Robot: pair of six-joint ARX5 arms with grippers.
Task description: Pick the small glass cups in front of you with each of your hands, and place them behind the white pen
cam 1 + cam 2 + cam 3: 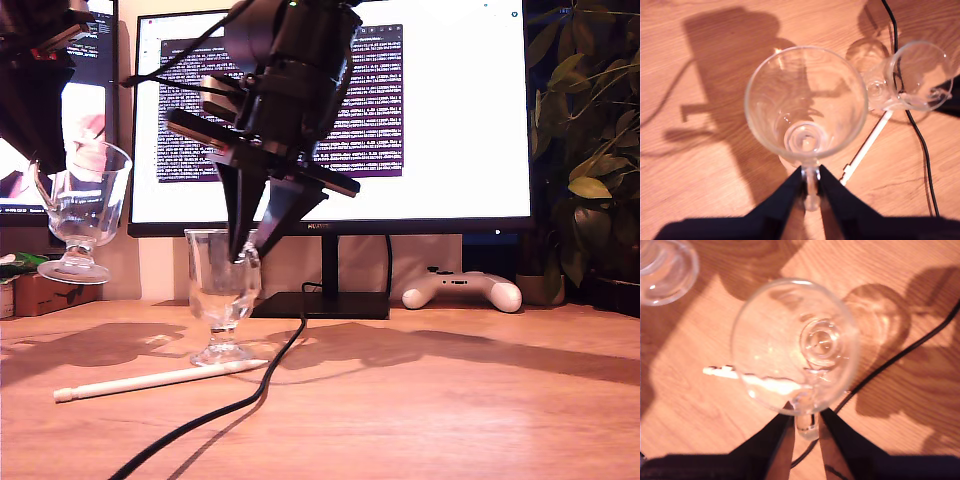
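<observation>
Wooden desk surface (480,400), monitor behind. My first gripper (811,192) is clamped on the handle of the first glass cup (85,215), held clear of the desk at the exterior view's upper left. My second gripper (805,422) is closed on the handle of the second glass cup (222,295), whose foot rests on or just above the desk, touching or just behind the white pen (160,380). The pen's long axis runs roughly left-right in the exterior view. Judged: the first cup must descend behind the pen, beside the second. A black cable (250,395) crosses nearby.
</observation>
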